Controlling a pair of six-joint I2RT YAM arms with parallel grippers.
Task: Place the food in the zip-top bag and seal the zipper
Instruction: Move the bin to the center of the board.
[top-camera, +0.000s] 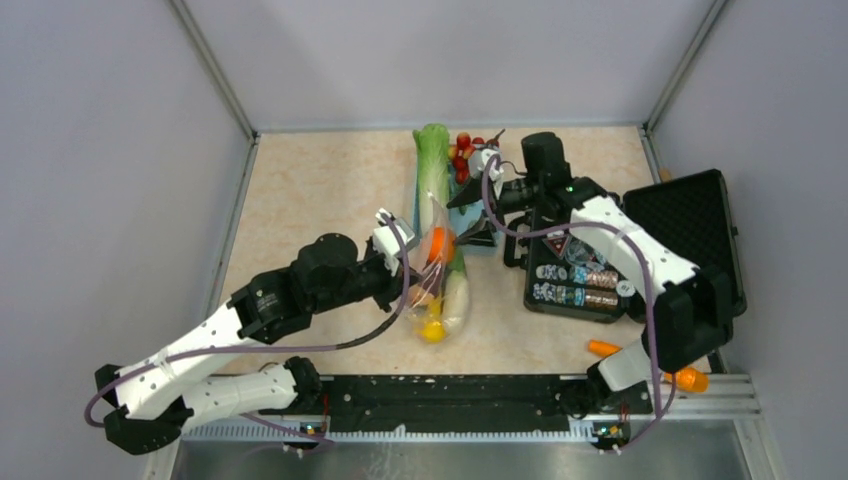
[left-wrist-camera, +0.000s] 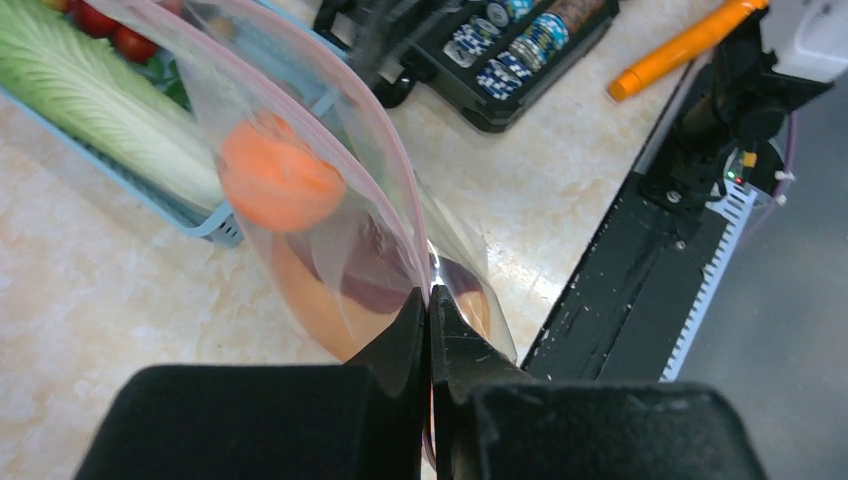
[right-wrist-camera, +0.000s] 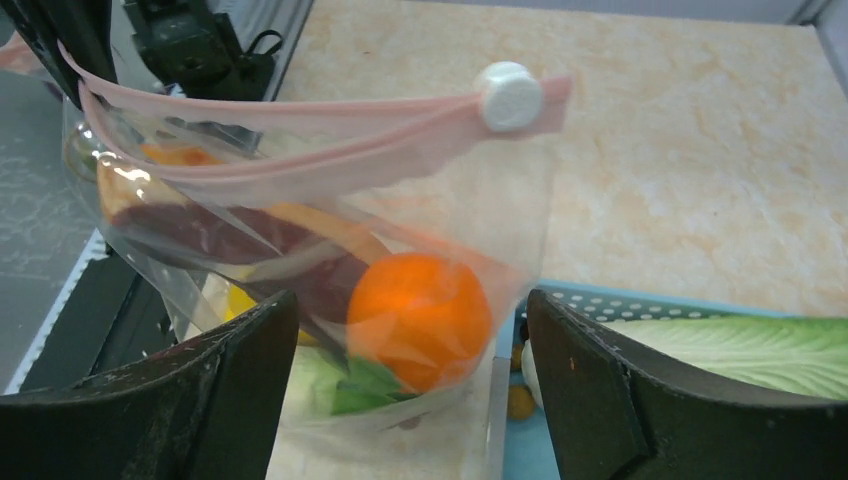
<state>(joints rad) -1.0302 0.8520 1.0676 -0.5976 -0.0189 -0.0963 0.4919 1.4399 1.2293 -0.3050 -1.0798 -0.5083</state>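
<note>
Pale marbled bench (top-camera: 300, 220) lies under everything. Above it the clear bag (right-wrist-camera: 470, 190) is held up by one end of its mouth. The left hand (left-wrist-camera: 430, 310) is closed tight on the plastic at the pink zipper (right-wrist-camera: 300, 150), with only film between its fingers. An orange (left-wrist-camera: 278, 180), a dark purple piece (right-wrist-camera: 250, 250) and some yellow fruit (top-camera: 432, 330) are seen inside. The right hand (right-wrist-camera: 405, 320) is spread wide and holds nothing, and the belly of the clear bag hangs between its fingers. Above that hand the white slider (right-wrist-camera: 509, 96) sits at the zipper's end farthest from the left hand. The two strips gape between them, so the mouth is judged unsealed.

For sealing, the slider itself, not the film below it, should be pinched squarely by the right hand. It should then be drawn toward the left hand, whose grip is best held firm so the strip is stretched straight. Beyond the right hand, cabbage (top-camera: 432, 160) and cherry tomatoes (top-camera: 462, 150) lie in the blue basket (left-wrist-camera: 215, 225). A long orange object that is not food lies on the bench.
</note>
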